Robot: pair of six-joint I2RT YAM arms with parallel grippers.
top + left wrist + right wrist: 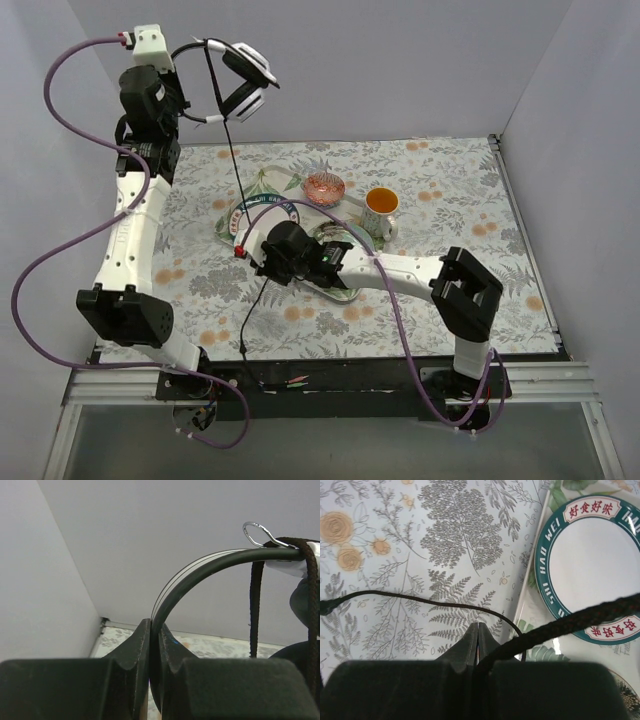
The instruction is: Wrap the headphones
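- The left end effector (152, 628) is raised well above the worktop (450, 190) at the 11 o'clock corner of the top view. Its fingers are clamped shut on the thin black headband (200, 567).
- The headphones (248, 80) hang in the air just to the 3 o'clock side of that end effector, with both earcups clear of the worktop.
- The cable (228, 150) drops from the headband towards 6 o'clock, a long near-straight run down to the right end effector (252, 250). The move ahead turns on that axis. The headphones lie at about 11 o'clock from the right end effector, and the slack to be wound lies between the two arms.
- The right end effector sits low over the worktop, jaws closed. The braided cable emerges at its 12 o'clock side and seems pinched there, though the contact itself is hidden by the fingers.
- A loose tail runs on towards 6 o'clock and ends near the front edge.
- The tray (228, 212) holds a green-rimmed plate (543, 575), which is bare.
- A pinkish bowl (325, 187) stands at 1 o'clock from the right end effector; I cannot tell what it holds.
- The cup (380, 219) beside it is orange inside.
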